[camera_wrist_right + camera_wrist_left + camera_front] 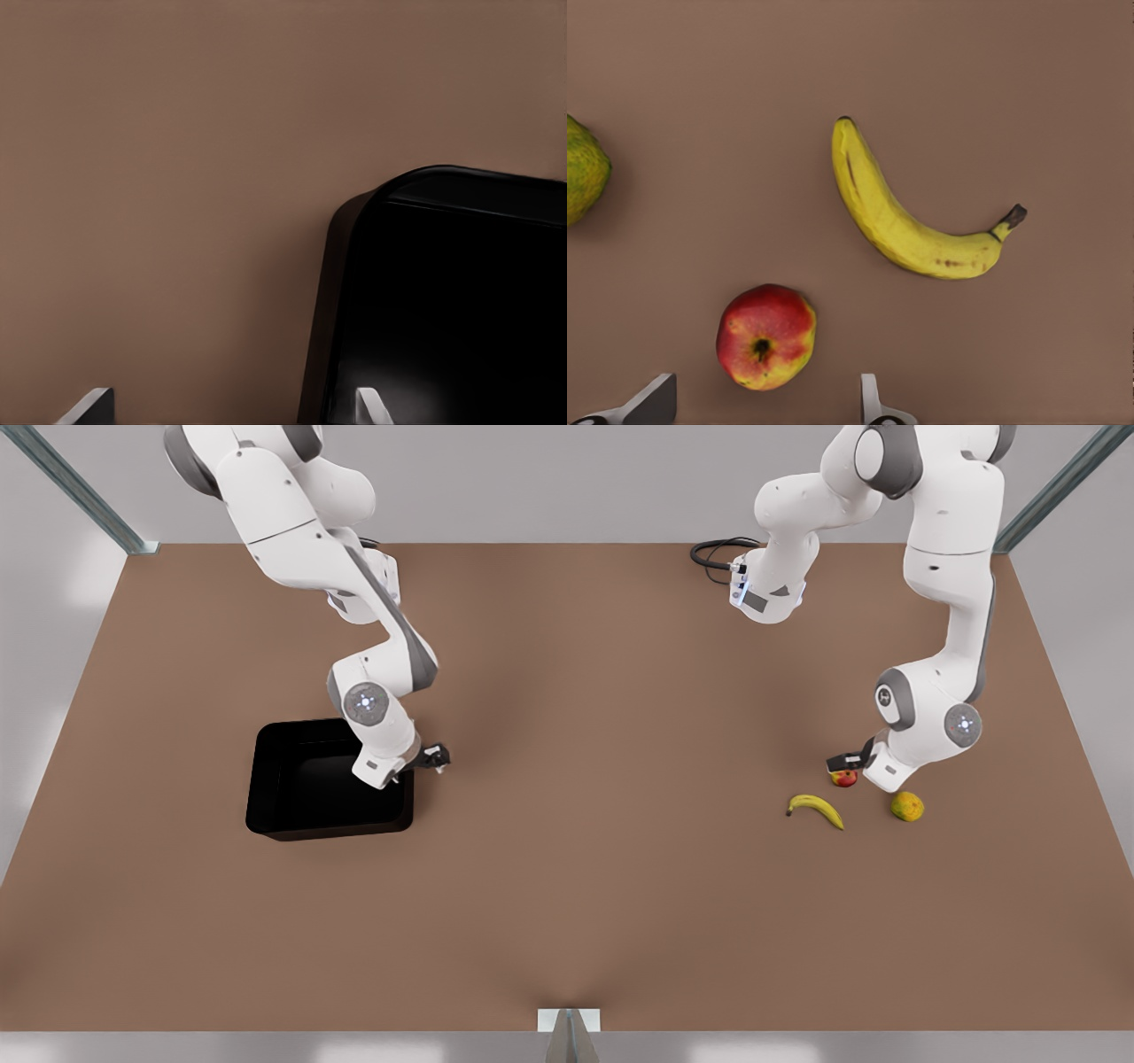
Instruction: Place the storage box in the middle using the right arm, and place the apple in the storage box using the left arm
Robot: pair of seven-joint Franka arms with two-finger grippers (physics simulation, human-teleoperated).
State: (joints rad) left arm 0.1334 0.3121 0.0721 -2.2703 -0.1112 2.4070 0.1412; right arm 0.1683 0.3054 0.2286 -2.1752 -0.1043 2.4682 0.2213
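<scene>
Fingers (654,403) of the left gripper (766,409) spread wide just above the apple (765,336), near the banana (908,212). Right gripper (235,409) hovers, fingers wide, astride the storage box (461,292) wall, toward the front view's left of the tabletop (567,797).

- No legible text, label, brand, number or sign anywhere in the three views.
</scene>
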